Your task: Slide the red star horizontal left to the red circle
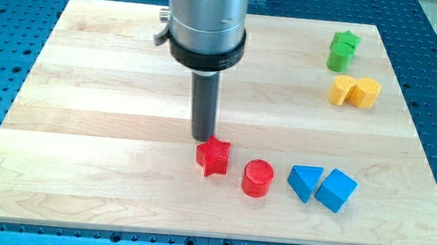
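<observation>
My tip touches red star upper-left; red circle just right. Star light, rigid, likely pivots; no hand fitted.

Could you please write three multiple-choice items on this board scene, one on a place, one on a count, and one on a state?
1. The red star lies where relative to the red circle?
A. view's left
B. view's right
C. on top of it

2. How many blue blocks show?
A. one
B. two
C. three

3. My tip is
A. at the star's upper-left edge
B. by the green block
C. out of view

Answers: 1 A, the star sits left of the circle, slightly apart. 2 B, a blue pair lies right of the circle. 3 A, the rod ends beside the star.
</observation>
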Robot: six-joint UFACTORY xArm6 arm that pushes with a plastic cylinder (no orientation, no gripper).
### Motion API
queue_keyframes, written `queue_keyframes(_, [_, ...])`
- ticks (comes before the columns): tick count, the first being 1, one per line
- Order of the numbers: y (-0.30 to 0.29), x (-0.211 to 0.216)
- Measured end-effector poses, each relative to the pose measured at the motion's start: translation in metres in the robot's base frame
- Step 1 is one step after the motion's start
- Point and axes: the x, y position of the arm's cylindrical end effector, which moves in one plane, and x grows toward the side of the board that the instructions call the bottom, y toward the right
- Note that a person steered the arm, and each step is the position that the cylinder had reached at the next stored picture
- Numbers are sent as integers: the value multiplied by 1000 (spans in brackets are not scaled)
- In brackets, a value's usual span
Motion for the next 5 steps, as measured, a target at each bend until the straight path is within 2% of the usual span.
queue_keyframes(3, [10, 49])
queue_keyframes(4, [30, 7])
queue_keyframes(5, [136, -15])
